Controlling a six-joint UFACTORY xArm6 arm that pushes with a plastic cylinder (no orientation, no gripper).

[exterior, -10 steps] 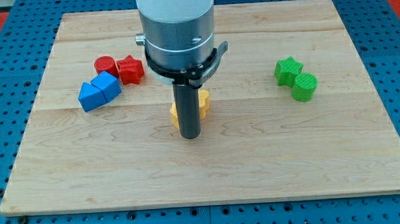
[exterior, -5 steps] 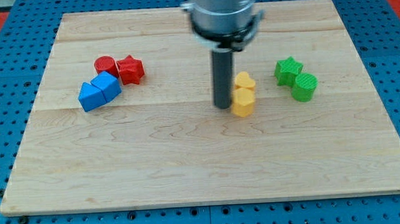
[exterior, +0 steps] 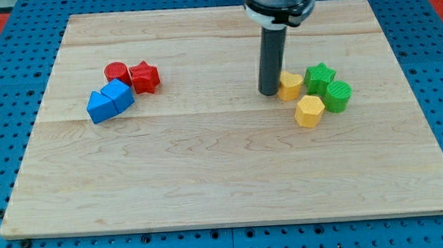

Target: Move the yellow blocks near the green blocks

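Beside green star (exterior: 320,77): my tip (exterior: 269,92) touching yellow block (exterior: 289,85); no gripper shows.

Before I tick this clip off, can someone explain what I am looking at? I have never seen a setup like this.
There is one camera view, looking down at a wooden board on a blue pegboard; where the camera is mounted is not recorded. The grey cylinder at the view's top is a robot arm ending in a dark rod. It holds nothing; it only pushes. My tip rests against the left side of a yellow block. A second yellow block, six-sided, lies just below. Both sit beside the green star and green cylinder. At the left lie a red cylinder, red star and two blue blocks.
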